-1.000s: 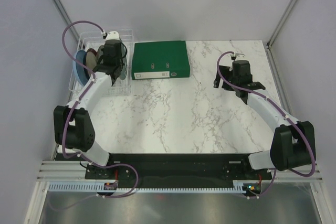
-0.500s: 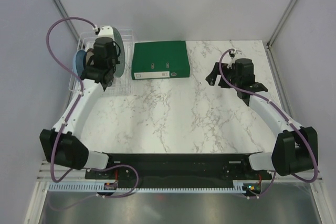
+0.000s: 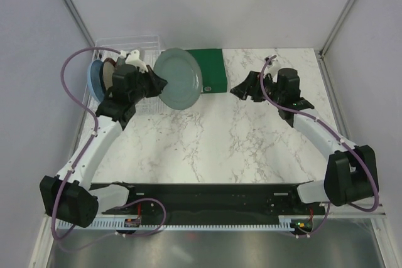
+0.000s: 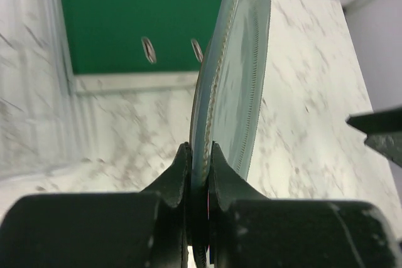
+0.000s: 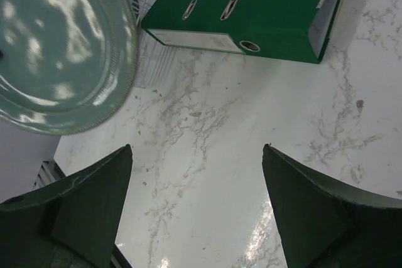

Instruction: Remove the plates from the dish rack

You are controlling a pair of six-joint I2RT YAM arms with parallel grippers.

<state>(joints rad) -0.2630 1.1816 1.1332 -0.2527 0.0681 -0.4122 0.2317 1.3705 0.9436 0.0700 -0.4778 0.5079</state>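
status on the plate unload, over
Left gripper shut on grey-green plate rim, plate out of dish rack. Right gripper open, empty, facing it. Other plates in rack. Green binder close by plate.

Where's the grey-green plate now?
The grey-green plate is left of centre in the top view, held in the left end effector, right of the dish rack, overlapping the green binder.
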